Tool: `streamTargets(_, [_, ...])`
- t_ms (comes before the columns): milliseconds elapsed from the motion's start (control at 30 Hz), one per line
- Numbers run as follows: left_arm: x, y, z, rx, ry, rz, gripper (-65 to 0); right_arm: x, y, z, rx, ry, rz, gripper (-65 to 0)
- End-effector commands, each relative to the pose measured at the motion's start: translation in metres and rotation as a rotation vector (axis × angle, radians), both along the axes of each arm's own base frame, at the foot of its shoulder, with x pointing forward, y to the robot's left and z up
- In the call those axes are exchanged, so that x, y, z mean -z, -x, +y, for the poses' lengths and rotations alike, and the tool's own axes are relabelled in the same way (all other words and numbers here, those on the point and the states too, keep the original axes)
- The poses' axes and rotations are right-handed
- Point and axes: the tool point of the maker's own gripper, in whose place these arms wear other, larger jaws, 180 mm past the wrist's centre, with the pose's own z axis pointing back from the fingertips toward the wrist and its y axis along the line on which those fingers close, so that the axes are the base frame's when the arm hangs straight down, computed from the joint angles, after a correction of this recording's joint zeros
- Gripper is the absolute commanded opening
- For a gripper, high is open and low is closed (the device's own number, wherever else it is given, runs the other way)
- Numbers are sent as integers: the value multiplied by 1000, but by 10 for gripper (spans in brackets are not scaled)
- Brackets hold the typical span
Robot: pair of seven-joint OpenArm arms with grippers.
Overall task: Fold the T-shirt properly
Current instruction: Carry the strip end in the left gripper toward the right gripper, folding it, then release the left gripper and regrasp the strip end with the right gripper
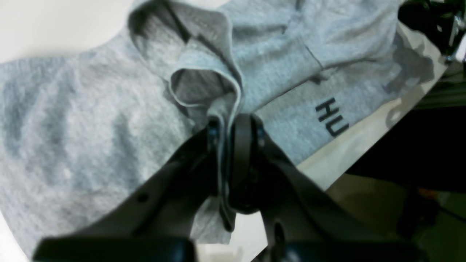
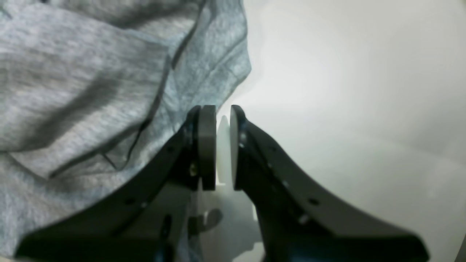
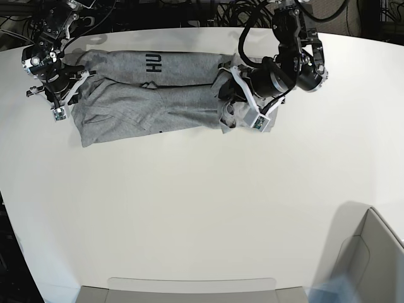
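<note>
Base view: the T-shirt (image 3: 148, 101) lies as a long folded band near the far edge of the white table (image 3: 189, 208), stretched between the 2 grippers. Broad bare tabletop lies on the near side of both tools.

The left gripper (image 1: 233, 125) is clenched on a bunched fold of the T-shirt, cloth pinched between its fingers and rising beyond them.

The right gripper (image 2: 217, 120) stands nearly closed, a narrow slot between its pads, nothing in it; the T-shirt's edge lies just beside one finger, and whether it touches cannot be told.

Only the left wrist view and the base view show the dark lettering (image 1: 332, 117), beyond the left gripper near the table edge.
</note>
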Motion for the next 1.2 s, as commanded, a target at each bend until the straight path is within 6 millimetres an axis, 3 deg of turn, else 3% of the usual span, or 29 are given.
streamTargets(0, [-11,-6,-7,-1,40,-35,-650,-11,-8,-3,-17,13,-38,-574])
streamTargets(267, [-21,-17,-14,-2,59,-67,-650,-11,-8,-3,-17,13,-38,-574])
streamTargets(533, [-27,-16,-40,114,61,-92,-650,-11,-8,-3,-17,14,-37,-574])
streamTargets(633, [-28,-16,-43,131,58,-96,-594,-11,-8,-3,-17,14,-37,-574])
streamTargets(833, [-28,-13,-48,157,55,-98,-424,-11,-8,-3,-17,14,-37,-574])
streamTargets(1167, [-20,-13,-27,147,3,-90,-412,-11,-8,-4,-15,14,-37,-574])
